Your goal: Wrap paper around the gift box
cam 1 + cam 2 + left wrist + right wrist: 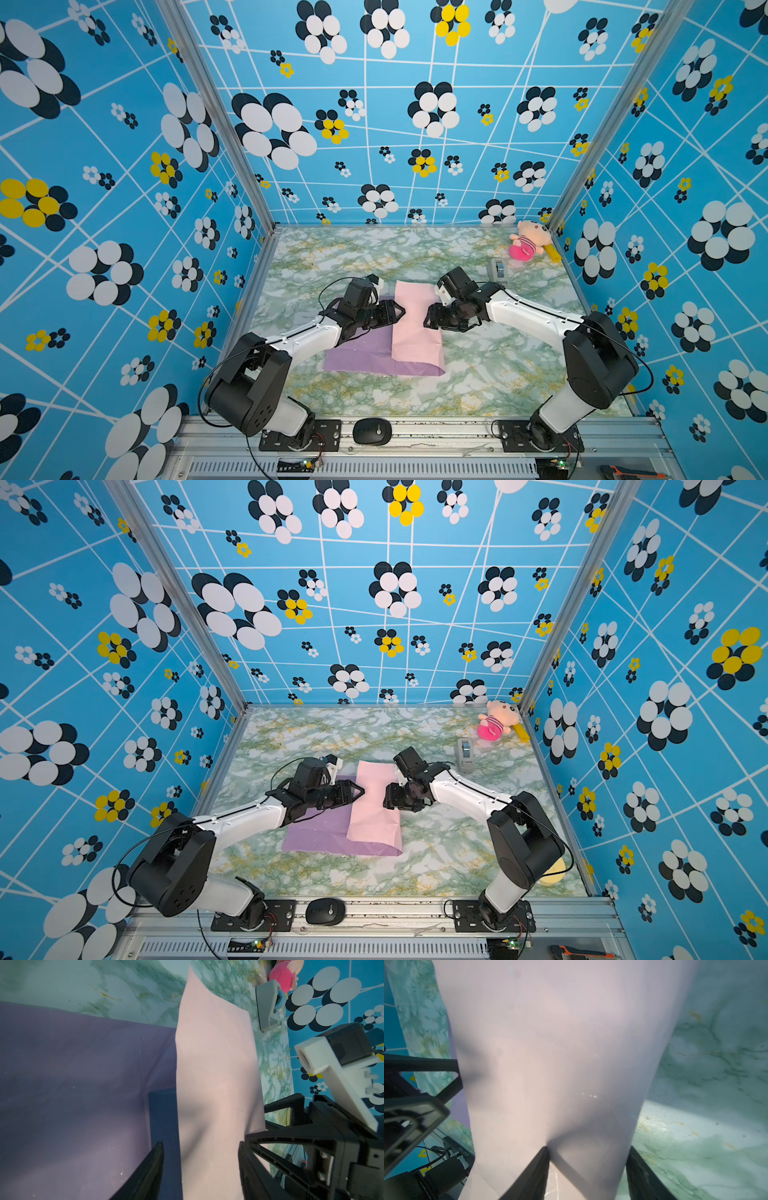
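Left gripper [399,312] and right gripper [429,322]: both spread, gripping nothing, flanking the pink flap of paper [415,332] mid-frame. Left only a navy sliver of the gift box [163,1113] showing beneath. Probably risked the loose flap springing back, or a nudge shoving the box askew.

The paper [415,332] is thin, matt and faintly creased on both of its 2 faces. The gift box [163,1113] looks like matt cardboard. The table [498,374] has a smooth, slightly glossy marble-print film. The tape dispenser [267,1005] is matt grey plastic. The plush toy [528,245] is soft cloth.
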`<state>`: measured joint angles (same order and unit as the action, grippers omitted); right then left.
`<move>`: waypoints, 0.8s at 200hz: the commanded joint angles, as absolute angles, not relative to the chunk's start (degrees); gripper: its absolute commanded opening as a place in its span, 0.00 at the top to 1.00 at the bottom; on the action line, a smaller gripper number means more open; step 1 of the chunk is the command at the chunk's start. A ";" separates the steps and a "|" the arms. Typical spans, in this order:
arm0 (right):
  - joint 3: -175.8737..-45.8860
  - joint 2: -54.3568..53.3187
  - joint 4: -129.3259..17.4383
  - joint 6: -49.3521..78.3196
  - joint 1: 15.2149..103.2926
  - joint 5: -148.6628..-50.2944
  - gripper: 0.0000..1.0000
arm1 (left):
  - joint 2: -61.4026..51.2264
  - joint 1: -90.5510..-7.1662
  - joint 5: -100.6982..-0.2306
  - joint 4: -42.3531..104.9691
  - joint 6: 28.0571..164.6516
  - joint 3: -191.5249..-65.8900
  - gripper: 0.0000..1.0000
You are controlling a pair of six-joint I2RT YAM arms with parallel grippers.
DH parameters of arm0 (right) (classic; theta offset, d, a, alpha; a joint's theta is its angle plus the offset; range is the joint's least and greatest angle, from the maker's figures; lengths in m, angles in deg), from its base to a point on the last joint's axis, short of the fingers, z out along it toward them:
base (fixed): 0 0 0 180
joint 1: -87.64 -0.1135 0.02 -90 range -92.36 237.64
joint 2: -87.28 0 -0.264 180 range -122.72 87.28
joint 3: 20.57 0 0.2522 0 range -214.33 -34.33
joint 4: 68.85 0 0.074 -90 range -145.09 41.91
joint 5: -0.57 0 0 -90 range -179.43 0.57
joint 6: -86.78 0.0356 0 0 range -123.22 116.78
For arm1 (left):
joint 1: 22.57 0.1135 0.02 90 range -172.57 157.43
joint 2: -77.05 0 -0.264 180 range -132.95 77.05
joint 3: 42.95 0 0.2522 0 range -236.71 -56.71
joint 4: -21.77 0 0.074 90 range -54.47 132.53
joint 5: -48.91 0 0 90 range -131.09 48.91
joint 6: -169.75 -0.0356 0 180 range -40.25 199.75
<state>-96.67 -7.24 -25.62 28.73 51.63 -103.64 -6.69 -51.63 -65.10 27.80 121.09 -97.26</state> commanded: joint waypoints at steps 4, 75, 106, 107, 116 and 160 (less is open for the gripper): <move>-97.34 -8.41 -21.50 27.13 50.78 -100.02 0.38 | -6.79 -52.68 -66.09 28.06 121.05 -96.13 0.41; -97.67 -7.57 -24.20 27.25 50.16 -102.05 0.27 | -10.04 -53.77 -64.51 27.72 121.03 -94.98 0.70; -97.52 -6.33 -25.12 29.00 51.29 -104.48 0.11 | -9.74 -53.76 -62.90 28.24 120.92 -94.15 0.78; -97.52 -6.28 -25.08 29.06 51.36 -104.47 0.10 | -9.72 -53.77 -62.94 28.24 120.90 -94.11 0.77; -97.84 -6.47 -25.21 29.30 51.27 -104.68 0.01 | -9.61 -53.77 -62.89 28.23 120.93 -93.84 0.78; -97.19 -9.63 -23.03 28.31 51.25 -101.22 0.18 | -8.20 -53.52 -62.48 29.18 120.98 -93.79 0.72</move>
